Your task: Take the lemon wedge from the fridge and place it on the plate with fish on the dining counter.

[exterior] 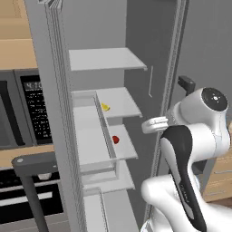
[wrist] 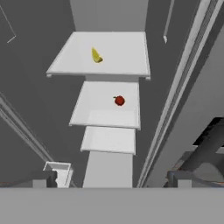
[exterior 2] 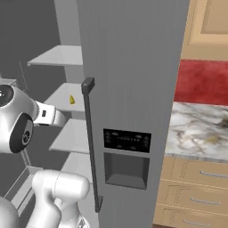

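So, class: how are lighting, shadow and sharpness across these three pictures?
Left base view: flat even light, lemon wedge crisp on its pale shelf. Right base view: fridge interior dim and grey. Hand view: soft, slightly blurred, small red item casting barely any shadow.

Flat, even rendered light, sharp throughout, no glare or blur; dim grey shade inside the fridge (exterior: 136, 68).
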